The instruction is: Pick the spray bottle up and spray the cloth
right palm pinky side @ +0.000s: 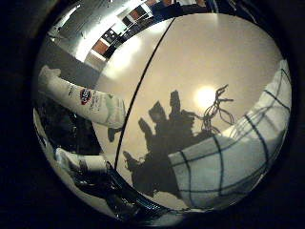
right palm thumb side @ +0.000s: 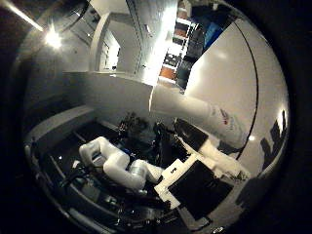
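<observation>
- The hand [right palm thumb side: 195,180] shows as white and black parts beside the palm.
- I cannot tell whether the fingers are curled or straight; nothing is between them, and they touch neither the bottle nor the cloth.
- The hand's spread shadow [right palm pinky side: 164,138] falls on the table [right palm pinky side: 200,57] under the palm, so the hand hangs above the tabletop.
- The spray bottle [right palm pinky side: 88,102], white with a label, stands on the table near the hand on its thumb side, apart from the fingers. It stands close to a dark seam [right palm pinky side: 140,90] that runs across the tabletop.
- The cloth [right palm pinky side: 233,162], white with a dark check, lies flat on the table on the other side of the shadow from the bottle, partly under the palm's little finger side.
- The shadow's edge reaches the cloth's nearest corner.
- The arm [right palm thumb side: 119,165], with white rounded segments, runs away from the hand, beyond the table edge.
</observation>
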